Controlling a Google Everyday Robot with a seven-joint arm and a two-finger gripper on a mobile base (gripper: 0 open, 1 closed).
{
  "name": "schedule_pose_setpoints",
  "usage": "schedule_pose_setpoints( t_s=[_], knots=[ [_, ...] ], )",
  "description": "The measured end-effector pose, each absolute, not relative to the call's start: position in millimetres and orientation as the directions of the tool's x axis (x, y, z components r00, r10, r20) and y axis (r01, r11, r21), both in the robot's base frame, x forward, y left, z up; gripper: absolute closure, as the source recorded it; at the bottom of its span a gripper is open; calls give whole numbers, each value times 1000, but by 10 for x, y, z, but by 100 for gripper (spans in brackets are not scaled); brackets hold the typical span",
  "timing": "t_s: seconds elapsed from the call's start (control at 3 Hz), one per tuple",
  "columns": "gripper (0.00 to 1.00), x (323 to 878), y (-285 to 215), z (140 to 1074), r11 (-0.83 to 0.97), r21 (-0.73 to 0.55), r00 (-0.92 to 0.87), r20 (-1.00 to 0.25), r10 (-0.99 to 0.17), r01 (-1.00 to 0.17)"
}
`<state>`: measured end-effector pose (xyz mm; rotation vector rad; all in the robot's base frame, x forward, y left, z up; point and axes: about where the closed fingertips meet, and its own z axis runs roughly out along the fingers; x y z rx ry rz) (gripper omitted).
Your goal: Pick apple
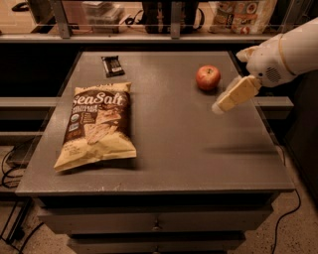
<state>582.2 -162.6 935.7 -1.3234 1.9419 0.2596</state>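
The apple (207,77) is small, round and red with a shiny skin. It sits on the grey table (169,144) toward the far right. My gripper (218,107) comes in from the right on a white arm and hangs above the table, just to the right of the apple and a little nearer to the camera. It is apart from the apple and holds nothing that I can see.
A large Sea Salt chip bag (97,124) lies on the left half of the table. A small dark snack bar (113,65) lies at the far left. Shelves with packaged goods (243,11) run behind the table. Drawers are below the table's front edge.
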Motion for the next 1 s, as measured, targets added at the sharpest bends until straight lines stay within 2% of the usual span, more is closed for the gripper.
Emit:
schedule_pose_setpoints(
  t_s=[0.67,1.0],
  knots=[
    [0,6529,-1451,9066,525,-162,-210,-790,-577,-835],
    [0,6814,-1396,8851,544,-116,-243,-804,-543,-831]
  ],
)
